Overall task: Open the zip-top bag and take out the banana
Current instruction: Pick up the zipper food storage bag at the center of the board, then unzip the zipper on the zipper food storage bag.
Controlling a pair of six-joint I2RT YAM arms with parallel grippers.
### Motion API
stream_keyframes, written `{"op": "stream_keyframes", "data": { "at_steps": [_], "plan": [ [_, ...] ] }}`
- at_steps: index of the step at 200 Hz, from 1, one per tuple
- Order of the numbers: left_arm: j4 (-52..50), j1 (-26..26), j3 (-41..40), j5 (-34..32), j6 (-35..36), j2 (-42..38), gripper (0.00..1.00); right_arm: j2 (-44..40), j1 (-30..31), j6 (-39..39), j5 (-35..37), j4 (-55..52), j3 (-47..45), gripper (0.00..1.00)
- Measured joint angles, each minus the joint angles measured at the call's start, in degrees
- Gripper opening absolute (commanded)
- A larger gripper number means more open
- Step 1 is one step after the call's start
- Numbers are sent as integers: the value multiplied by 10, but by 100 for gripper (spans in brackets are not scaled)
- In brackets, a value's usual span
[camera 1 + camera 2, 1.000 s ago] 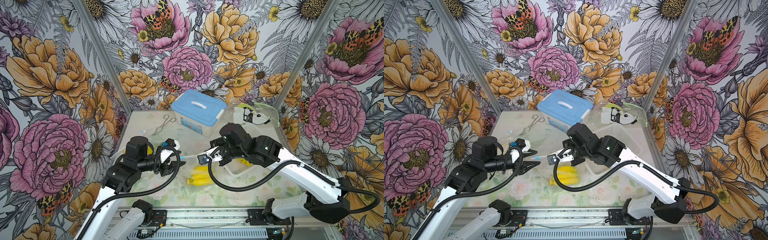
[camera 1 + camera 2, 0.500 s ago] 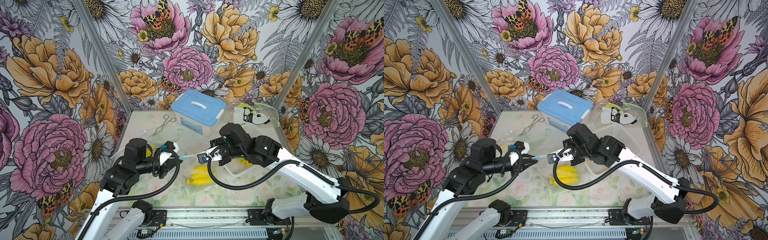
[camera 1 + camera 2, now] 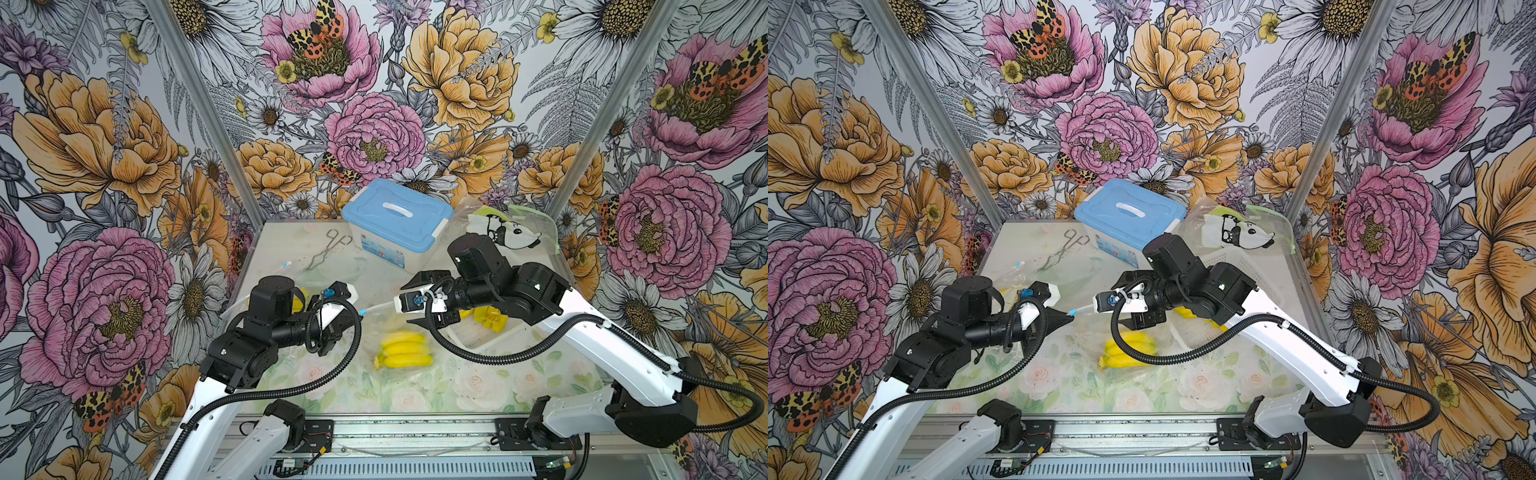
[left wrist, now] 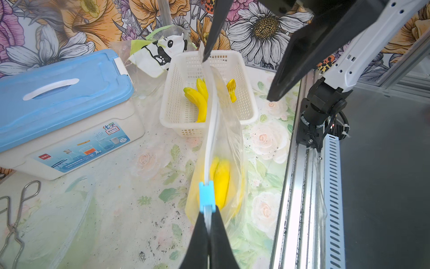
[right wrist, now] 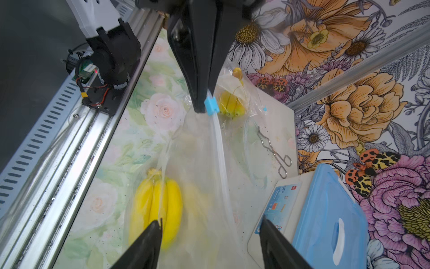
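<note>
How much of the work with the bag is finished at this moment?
Done: the left pincer is shut on the top edge of the zip-top bag, beside the blue slider. In hand: the right pincer stands open at the bag's other end, gripping nothing. Left: the banana lies inside the bag; whether the zip is open, I cannot tell.

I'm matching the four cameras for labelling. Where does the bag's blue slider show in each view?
Top view: slider mid-table, just behind the bagged bananas.
Top view: same spot.
Left wrist: slider just ahead of the left gripper, which is shut on the bag's zip edge.
Right wrist: slider at that gripper's tip.
Shared landmark: the blue-lidded box, seen in all four.
</note>
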Motion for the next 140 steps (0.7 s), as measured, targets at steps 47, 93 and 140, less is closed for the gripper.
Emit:
{"op": "stream_keyframes", "data": {
  "at_steps": [47,93,140],
  "plan": [
    [0,0,11,0,2,9,0,59,1,37,-112,8,48,55],
    [0,0,12,-2,2,6,0,117,10,53,-155,9,78,40],
    [-2,0,12,-2,2,4,0,134,16,53,-160,16,93,40]
  ]
}}
